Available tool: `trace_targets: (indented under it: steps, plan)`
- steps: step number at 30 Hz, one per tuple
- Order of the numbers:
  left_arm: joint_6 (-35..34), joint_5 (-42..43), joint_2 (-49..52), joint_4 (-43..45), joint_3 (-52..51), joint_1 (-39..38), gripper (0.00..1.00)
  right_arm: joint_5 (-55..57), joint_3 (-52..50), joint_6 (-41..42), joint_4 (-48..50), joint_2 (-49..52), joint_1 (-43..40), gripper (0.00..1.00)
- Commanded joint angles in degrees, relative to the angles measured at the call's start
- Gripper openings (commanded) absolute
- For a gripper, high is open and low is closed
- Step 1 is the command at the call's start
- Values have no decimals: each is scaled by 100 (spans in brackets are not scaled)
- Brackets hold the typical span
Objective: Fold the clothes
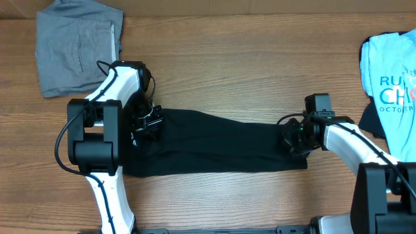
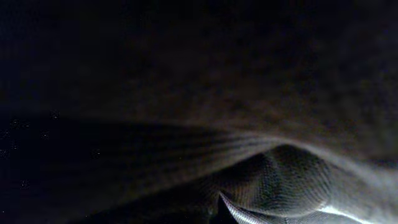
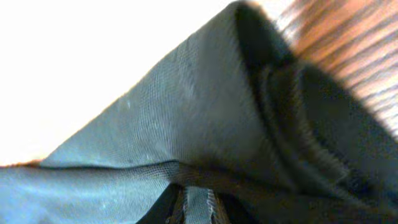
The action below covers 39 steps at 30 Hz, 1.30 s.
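A black garment (image 1: 214, 142) lies stretched in a long band across the middle of the wooden table. My left gripper (image 1: 148, 122) is at its left end and my right gripper (image 1: 294, 138) at its right end. In the left wrist view dark cloth (image 2: 273, 180) fills the frame and covers the fingers. In the right wrist view folded black cloth (image 3: 205, 124) lies at the part-open jaws (image 3: 199, 205), with a hem edge between them.
A folded grey garment (image 1: 77, 45) lies at the back left corner. A light blue printed T-shirt (image 1: 393, 78) lies at the right edge over a dark item (image 1: 370, 120). Bare wood (image 1: 227, 58) lies behind the black garment.
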Motion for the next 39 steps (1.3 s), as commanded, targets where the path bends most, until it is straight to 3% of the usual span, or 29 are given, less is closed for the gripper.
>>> trace_targets:
  steps: [1, 5, 9, 13, 14, 15, 16, 17, 18, 19, 23, 27, 39]
  plan:
    - [-315, -544, 275, 595, -157, 304, 4, 350, 275, -70, 28, 127, -160, 16]
    - [-358, -531, 245, 717, -109, 505, 4, 378, 706, -328, -188, 127, -186, 15]
    - [-326, -542, 87, 680, 50, 605, 4, 796, 1432, -365, -887, 125, -199, 4]
    - [-262, -586, -415, 667, 223, 619, 5, 1150, 2437, -407, -1930, 116, -289, 7]
    - [-232, -586, -614, 660, 275, 619, 10, 1147, 2723, -538, -2194, 116, -321, 13]
    - [-221, -586, -778, 640, 308, 619, 23, 1147, 2994, -667, -2455, 116, -341, 19]
    - [-186, -584, -938, 616, 337, 619, 34, 1145, 3200, -793, -2677, 116, -350, 36]
    - [-162, -588, -1110, 579, 358, 619, 53, 1145, 3401, -918, -2944, 116, -352, 71]
    - [-125, -586, -1257, 553, 363, 619, 86, 1145, 3519, -1014, -3158, 116, -350, 90]
    - [-83, -584, -1416, 509, 363, 619, 100, 1139, 3576, -1110, -3327, 116, -350, 100]
    - [-4, -586, -1843, 223, 363, 619, 100, 1051, 3383, -1445, -3858, 133, -339, 100]
    - [-4, -584, -1860, -33, 361, 619, 100, 1038, 2918, -1633, -3788, 138, -339, 100]
    - [122, -577, -1860, -634, 361, 573, 100, -282, 960, -2188, -2035, 140, -339, 100]
